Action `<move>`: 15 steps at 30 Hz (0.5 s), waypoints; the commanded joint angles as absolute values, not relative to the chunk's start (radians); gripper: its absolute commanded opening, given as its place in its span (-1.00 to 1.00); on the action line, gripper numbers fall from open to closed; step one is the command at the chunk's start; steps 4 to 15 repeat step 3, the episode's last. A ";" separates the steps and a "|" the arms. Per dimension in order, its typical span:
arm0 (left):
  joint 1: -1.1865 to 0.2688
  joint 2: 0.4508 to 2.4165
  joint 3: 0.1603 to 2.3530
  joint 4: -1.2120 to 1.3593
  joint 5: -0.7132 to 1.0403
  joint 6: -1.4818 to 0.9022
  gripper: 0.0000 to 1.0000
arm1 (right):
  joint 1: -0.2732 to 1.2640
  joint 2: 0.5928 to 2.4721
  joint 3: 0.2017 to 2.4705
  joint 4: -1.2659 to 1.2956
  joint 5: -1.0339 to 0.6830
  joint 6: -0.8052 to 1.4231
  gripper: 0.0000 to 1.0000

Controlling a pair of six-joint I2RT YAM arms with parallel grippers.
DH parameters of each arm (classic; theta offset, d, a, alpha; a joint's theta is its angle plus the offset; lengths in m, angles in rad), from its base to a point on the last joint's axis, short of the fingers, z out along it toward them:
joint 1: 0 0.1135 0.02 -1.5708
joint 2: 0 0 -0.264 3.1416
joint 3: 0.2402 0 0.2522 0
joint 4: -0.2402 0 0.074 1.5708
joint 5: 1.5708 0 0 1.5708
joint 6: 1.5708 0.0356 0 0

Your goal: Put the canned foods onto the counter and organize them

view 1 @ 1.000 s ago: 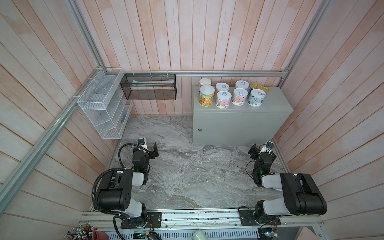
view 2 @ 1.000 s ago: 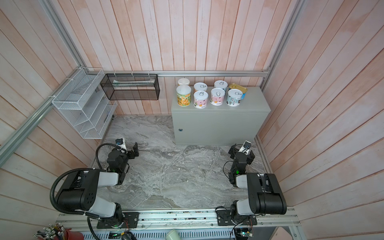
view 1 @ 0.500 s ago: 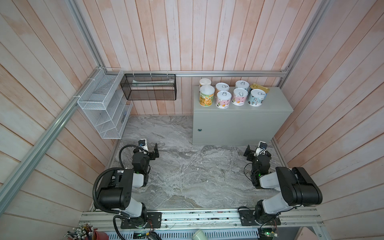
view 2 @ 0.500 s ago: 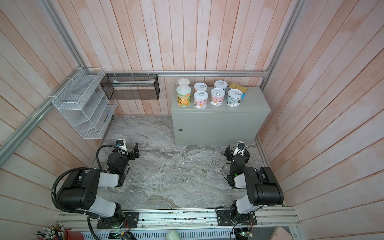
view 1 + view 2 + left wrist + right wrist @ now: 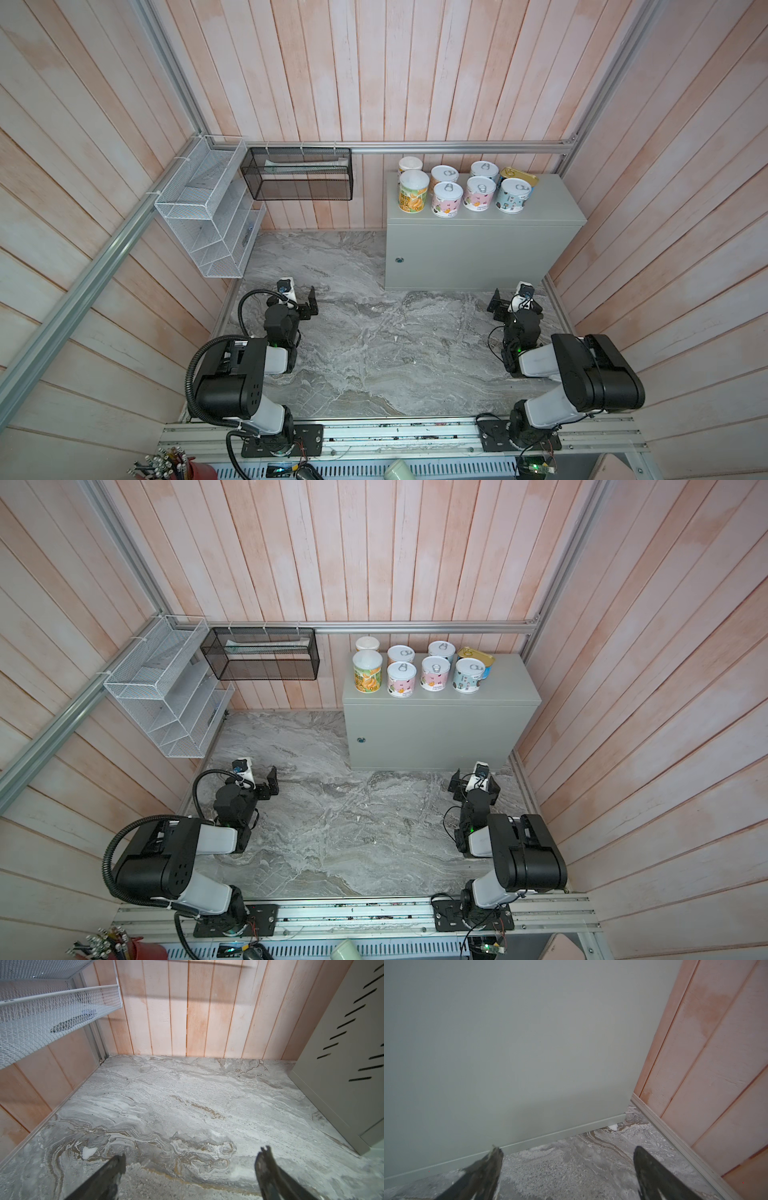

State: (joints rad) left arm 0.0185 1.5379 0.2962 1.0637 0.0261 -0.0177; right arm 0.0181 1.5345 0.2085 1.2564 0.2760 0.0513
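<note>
In both top views we see the counter (image 5: 544, 199), a light-grey metal box, at the upper right of the marble-patterned floor (image 5: 374, 353). All eight canned foods (image 5: 447, 199) stand on the left and middle part of its top, in two rows. The front row runs from a yellow-green can (image 5: 414, 195) on the left through three pastel pull-tab cans (image 5: 479, 193). Behind them stand a second yellow-green can (image 5: 410, 164), two more pull-tab cans and, at the right end, the flat gold tin (image 5: 519, 176). The left gripper (image 5: 300, 301) sits low at the lower left, and the right gripper (image 5: 515, 309) at the lower right, near the counter's front.

In the left wrist view, the left gripper (image 5: 192, 1157) has its fingers spread wide at the bottom edge, with nothing between them, over bare floor. A white mesh rack (image 5: 52, 1012) fills the upper left, and the counter's slotted side (image 5: 332, 1105) runs down the right edge.

In the right wrist view, the right gripper (image 5: 569, 1152) also stands wide apart and empty at the bottom. The counter's plain front (image 5: 508, 1043) fills the upper left.
</note>
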 commanded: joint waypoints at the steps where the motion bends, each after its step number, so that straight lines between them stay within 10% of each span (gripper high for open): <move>1: 0.015 1.544 0.295 1.098 0.029 0.001 1.00 | 0.023 1.523 0.219 1.259 0.265 0.042 0.96; 15: 0.015 1.543 0.292 1.101 0.029 0.000 1.00 | 0.024 1.523 0.219 1.261 0.265 0.041 0.96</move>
